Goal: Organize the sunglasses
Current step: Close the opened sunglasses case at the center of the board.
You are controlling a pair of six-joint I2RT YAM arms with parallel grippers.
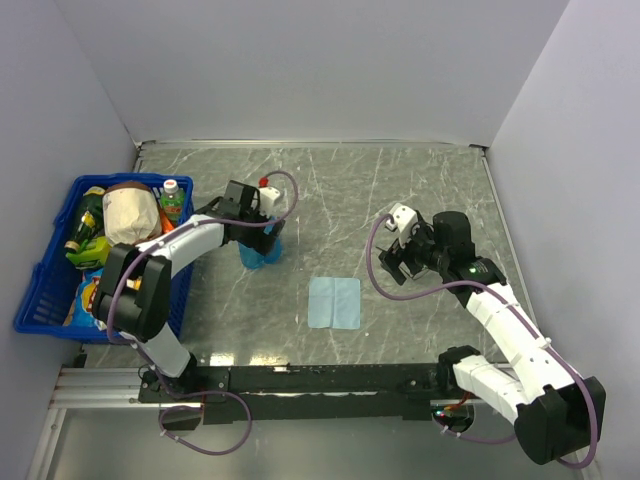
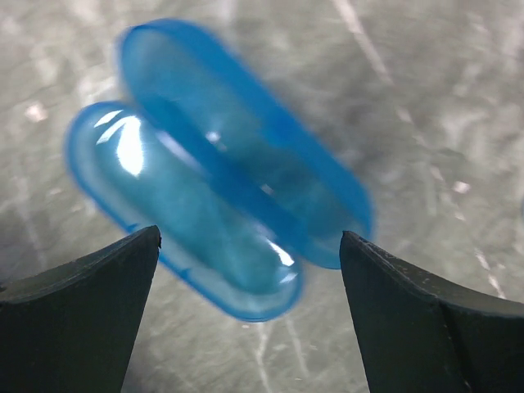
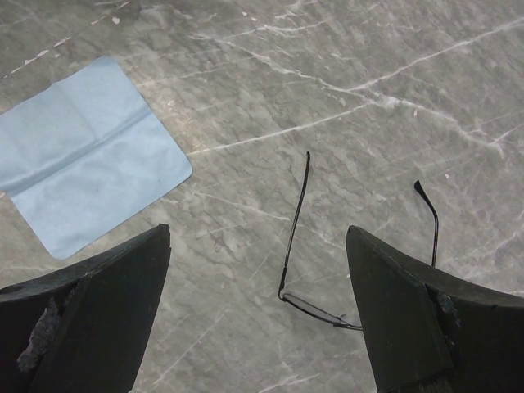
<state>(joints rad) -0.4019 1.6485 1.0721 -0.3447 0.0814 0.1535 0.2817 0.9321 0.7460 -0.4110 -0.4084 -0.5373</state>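
At the far left a blue basket [image 1: 40, 285] sits on the grey marbled surface [image 1: 400, 190], filled with bottles and packets. Just to its right, the left arm reaches out over the blue translucent case [image 1: 262, 256]. In the left wrist view, the left gripper [image 2: 250, 237] hangs above the case with its jaws spread wide, holding nothing. The case's two oblong halves show side by side between the fingertips, and the view is slightly blurred.

Further right, nearer the arms' bases, a light-blue cloth [image 1: 334, 302] lies flat on the surface between the two arms, with a crease running across it.

Right of the cloth, the right gripper [image 3: 258, 232] hovers with its jaws also spread and empty. Below it the sunglasses [image 3: 295, 219] lie on the bare surface, apart from the cloth and well apart from the case. Their slim black arms are unfolded, and the thin front frame sits close to the right finger. In the top view the gripper hides them.
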